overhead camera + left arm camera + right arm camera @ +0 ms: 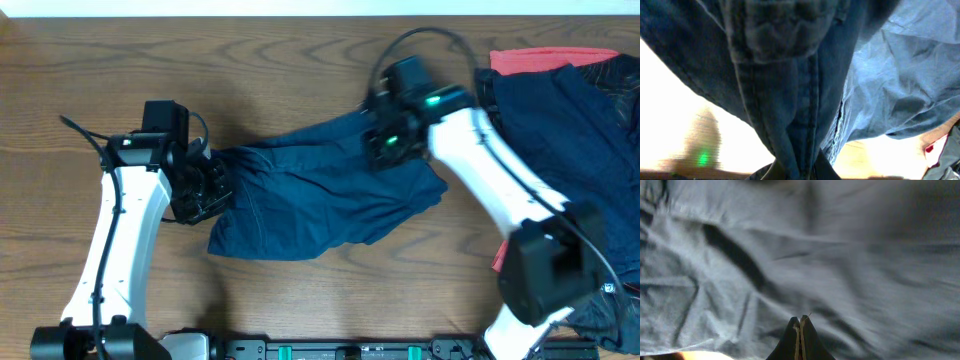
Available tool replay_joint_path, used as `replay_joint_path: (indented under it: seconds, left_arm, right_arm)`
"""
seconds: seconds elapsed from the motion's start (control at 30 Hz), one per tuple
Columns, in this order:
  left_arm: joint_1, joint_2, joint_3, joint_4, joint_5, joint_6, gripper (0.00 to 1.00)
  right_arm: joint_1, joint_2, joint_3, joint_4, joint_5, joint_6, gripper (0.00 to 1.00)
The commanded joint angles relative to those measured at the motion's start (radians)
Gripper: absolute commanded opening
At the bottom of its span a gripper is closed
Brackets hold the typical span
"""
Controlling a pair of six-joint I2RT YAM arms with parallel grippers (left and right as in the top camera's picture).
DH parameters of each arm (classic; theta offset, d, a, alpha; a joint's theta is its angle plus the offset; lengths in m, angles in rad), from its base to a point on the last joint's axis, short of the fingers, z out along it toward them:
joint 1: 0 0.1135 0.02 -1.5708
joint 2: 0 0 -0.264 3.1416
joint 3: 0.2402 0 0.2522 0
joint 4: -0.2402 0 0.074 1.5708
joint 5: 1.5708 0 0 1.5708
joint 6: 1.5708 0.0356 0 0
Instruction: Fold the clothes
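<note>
Fabric of navy shorts [320,195] looks limp, light: left pincer [205,188] clamps a seam, right pincer [800,330] closed; take hems.

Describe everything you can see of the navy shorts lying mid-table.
The navy shorts are thin, soft woven cloth with stitched seams and a thicker hem, wrinkled, spread unfolded on the wooden table. The left gripper pinches their bunched left end. The right gripper moves, fingers shut, at the upper right edge; whether it holds cloth is unclear. They seem apart from the clothes pile at right.
</note>
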Motion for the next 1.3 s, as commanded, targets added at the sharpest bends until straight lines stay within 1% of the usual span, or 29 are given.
replay_joint_path:
  seconds: [0.0, 0.2, 0.33, 0.4, 0.5, 0.63, 0.73, 0.9, 1.03, 1.13, 1.2, 1.27]
  left_arm:
    - [0.005, -0.014, 0.024, -0.007, -0.013, 0.022, 0.06]
    - [0.005, -0.016, 0.027, -0.013, -0.013, 0.026, 0.06]
    - [0.005, -0.016, 0.066, -0.041, -0.013, 0.049, 0.06]
    - [0.005, -0.017, 0.097, -0.051, -0.013, 0.051, 0.06]
    - [0.005, -0.017, 0.135, -0.051, -0.013, 0.051, 0.06]
    - [0.005, -0.017, 0.175, -0.052, -0.013, 0.051, 0.06]
    - [0.005, -0.017, 0.188, -0.060, -0.029, 0.052, 0.06]
    - [0.005, -0.017, 0.188, -0.085, -0.134, 0.068, 0.06]
    - [0.005, -0.017, 0.188, -0.085, -0.151, 0.084, 0.06]
    - [0.005, -0.017, 0.188, -0.077, -0.151, 0.085, 0.06]
    - [0.005, -0.017, 0.188, -0.076, -0.151, 0.085, 0.06]
    - [0.005, -0.017, 0.188, -0.073, -0.150, 0.085, 0.06]
  right_arm:
    - [0.078, 0.085, 0.004, 0.025, -0.083, 0.020, 0.01]
    - [0.216, 0.222, 0.004, 0.097, -0.105, 0.098, 0.01]
    - [0.287, 0.310, 0.004, 0.197, -0.108, 0.163, 0.01]
    - [0.315, 0.334, 0.004, 0.257, -0.137, 0.169, 0.01]
    - [0.356, 0.344, 0.004, 0.354, -0.190, 0.182, 0.01]
    - [0.400, 0.344, 0.005, 0.471, -0.186, 0.209, 0.01]
    - [0.403, 0.343, 0.018, 0.470, -0.154, 0.221, 0.01]
    - [0.312, 0.271, 0.071, 0.357, -0.058, 0.205, 0.02]
    - [0.200, 0.175, 0.090, 0.303, -0.014, 0.163, 0.08]
    - [0.116, 0.129, 0.090, 0.241, 0.033, 0.140, 0.09]
    - [0.066, 0.125, 0.089, 0.183, 0.073, 0.126, 0.08]
    - [0.019, 0.133, 0.076, 0.130, 0.095, 0.105, 0.04]
